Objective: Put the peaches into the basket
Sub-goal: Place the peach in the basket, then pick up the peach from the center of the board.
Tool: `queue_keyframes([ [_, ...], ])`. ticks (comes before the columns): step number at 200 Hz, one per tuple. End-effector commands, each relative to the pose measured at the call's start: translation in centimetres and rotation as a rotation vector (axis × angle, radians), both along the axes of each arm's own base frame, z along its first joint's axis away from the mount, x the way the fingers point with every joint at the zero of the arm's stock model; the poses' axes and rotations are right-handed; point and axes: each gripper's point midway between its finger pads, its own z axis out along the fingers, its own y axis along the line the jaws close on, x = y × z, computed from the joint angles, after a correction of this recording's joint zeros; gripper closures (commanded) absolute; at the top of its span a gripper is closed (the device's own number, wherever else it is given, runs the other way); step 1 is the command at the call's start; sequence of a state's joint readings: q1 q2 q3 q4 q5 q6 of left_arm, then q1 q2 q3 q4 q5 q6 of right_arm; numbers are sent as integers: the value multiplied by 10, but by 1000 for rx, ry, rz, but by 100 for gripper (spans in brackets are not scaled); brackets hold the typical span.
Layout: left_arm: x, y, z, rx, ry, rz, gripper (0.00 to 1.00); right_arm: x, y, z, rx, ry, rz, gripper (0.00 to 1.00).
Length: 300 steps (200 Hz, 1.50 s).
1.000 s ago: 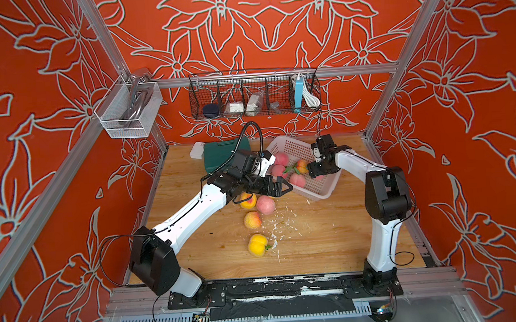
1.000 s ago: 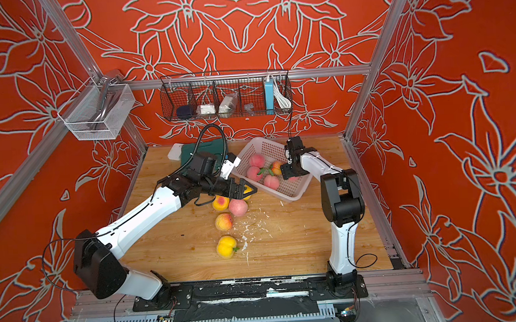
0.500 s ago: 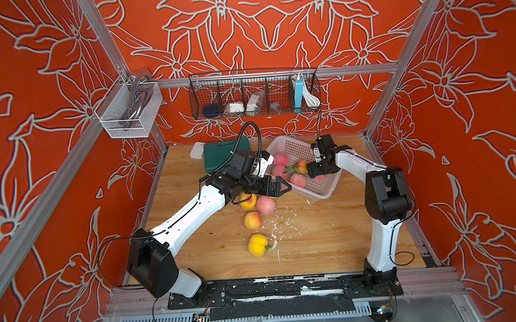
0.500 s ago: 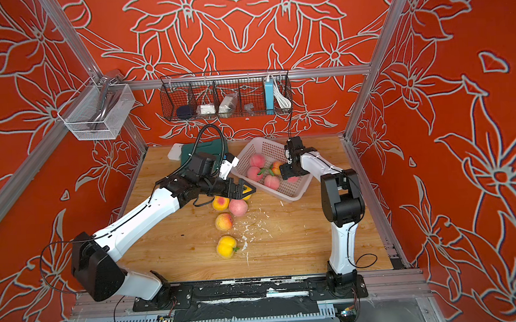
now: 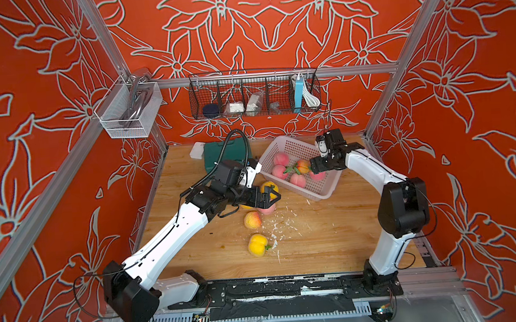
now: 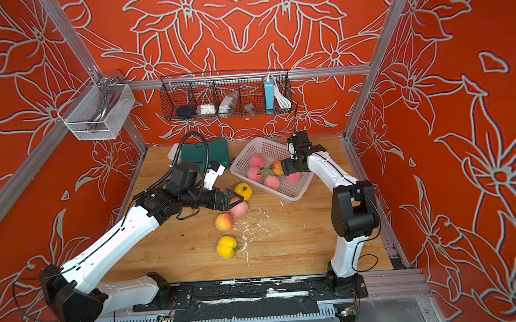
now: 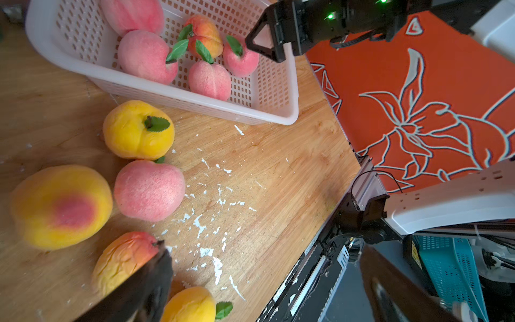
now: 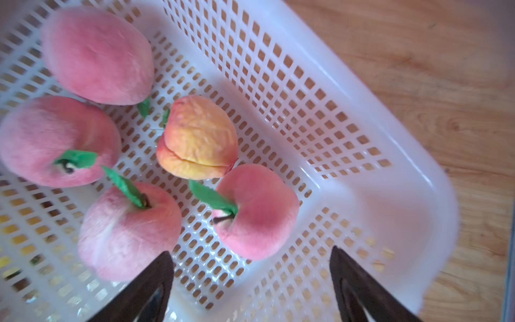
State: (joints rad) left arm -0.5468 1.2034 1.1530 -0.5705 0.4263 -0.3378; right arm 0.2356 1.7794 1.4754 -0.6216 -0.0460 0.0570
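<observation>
Five peaches in the basket, five out on the worktop, both grippers empty.
The pale pink perforated plastic basket (image 5: 323, 194) sits toward the back of the wooden worktop (image 5: 317, 241) and holds four pink toy peaches (image 8: 97, 55) and one orange-red peach (image 8: 198, 136). The right gripper (image 8: 250, 278) hovers over the basket, jaws apart, nothing between them. The left gripper (image 6: 234, 200), jaws spread wide, hangs above a pink peach (image 6: 239, 208) beside a yellow leafed peach (image 6: 243, 191); three yellow-orange peaches (image 7: 61, 206) lie near.

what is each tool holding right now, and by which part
Nothing is held: the left tool and the right tool both stand open and empty.
</observation>
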Motion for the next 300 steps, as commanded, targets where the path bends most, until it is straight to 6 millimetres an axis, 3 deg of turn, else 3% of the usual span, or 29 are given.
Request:
queue_keyframes([
  [1, -15, 20, -11, 63, 30, 34, 1, -27, 9, 16, 25, -4, 33, 9],
  [43, -40, 38, -24, 66, 74, 78, 1, -71, 44, 36, 109, -33, 119, 8],
  [89, -55, 55, -56, 134, 171, 130, 1, -121, 88, 50, 199, -54, 221, 8],
  [93, -59, 58, -51, 120, 153, 136, 1, -126, 93, 51, 211, -54, 229, 8],
  [194, -75, 57, -84, 51, 269, 181, 1, -251, 171, 29, 456, -20, 468, 8],
  [248, -80, 52, -95, -17, 342, 198, 1, -295, 216, 5, 514, 22, 670, 7],
  [300, -91, 67, -105, -19, 412, 247, 2, -303, 239, -5, 566, -4, 714, 6],
])
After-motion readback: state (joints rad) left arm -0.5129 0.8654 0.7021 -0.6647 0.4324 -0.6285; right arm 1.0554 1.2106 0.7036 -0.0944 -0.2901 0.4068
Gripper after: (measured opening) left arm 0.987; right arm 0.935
